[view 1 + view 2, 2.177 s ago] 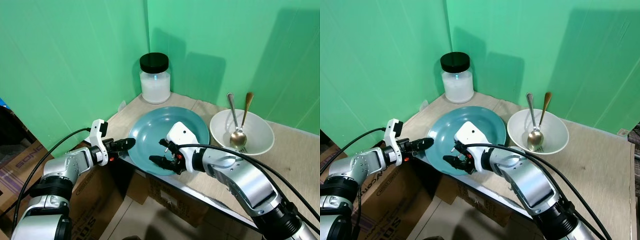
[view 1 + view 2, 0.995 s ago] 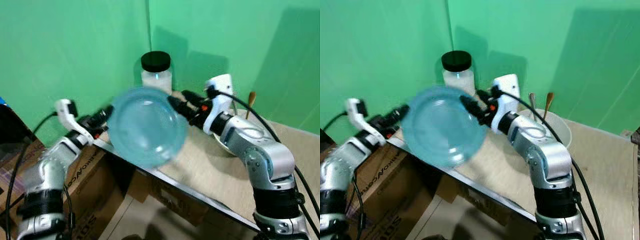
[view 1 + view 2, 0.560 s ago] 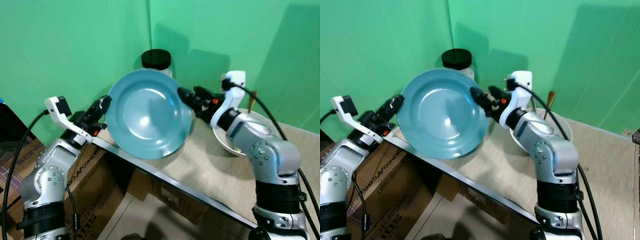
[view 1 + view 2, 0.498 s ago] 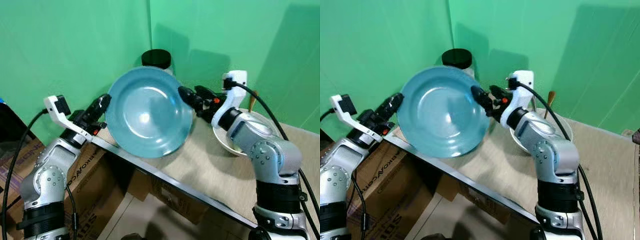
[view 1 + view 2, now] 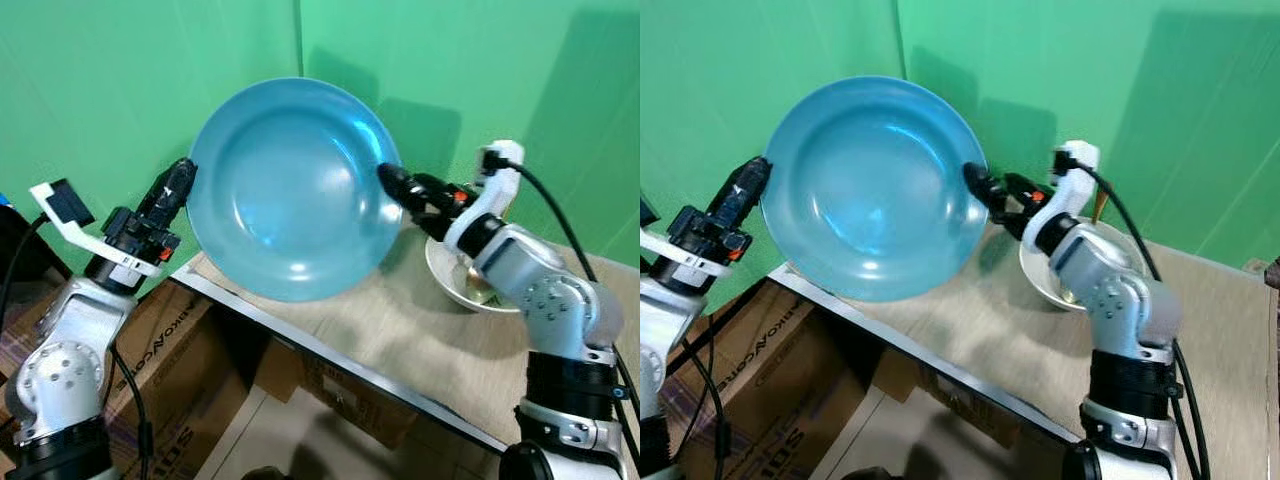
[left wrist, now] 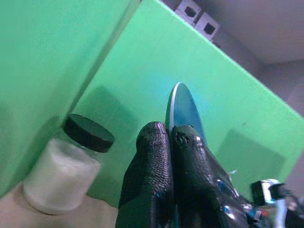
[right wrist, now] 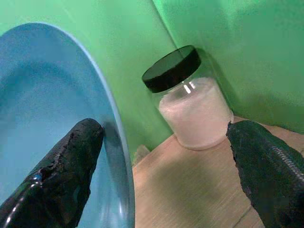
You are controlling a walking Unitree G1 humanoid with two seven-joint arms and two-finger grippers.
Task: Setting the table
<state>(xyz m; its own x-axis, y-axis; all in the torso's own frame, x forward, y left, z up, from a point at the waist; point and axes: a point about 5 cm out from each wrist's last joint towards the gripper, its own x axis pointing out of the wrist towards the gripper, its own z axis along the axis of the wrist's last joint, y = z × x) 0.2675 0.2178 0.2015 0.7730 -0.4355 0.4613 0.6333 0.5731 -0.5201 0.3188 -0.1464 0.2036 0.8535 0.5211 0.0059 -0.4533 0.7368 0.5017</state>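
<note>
blue plate [image 5: 290,190] (upright), left tool [image 5: 178,183] pinching rim

You see two silver jointed arms, one at the lower left of the frame, one at the right; each ends in long black fingers, the left gripper [image 5: 178,180] and the right gripper [image 5: 392,182]; white camera brackets top both wrists; black cables trail along each arm; small red accents mark the wrists.

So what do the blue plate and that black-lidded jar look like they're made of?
The blue plate looks like glazed ceramic or glossy melamine: it is opaque, with soft highlights across its well. The jar looks like clear glass or hard plastic, since its white contents show through, and its black lid looks like matte plastic.
</note>
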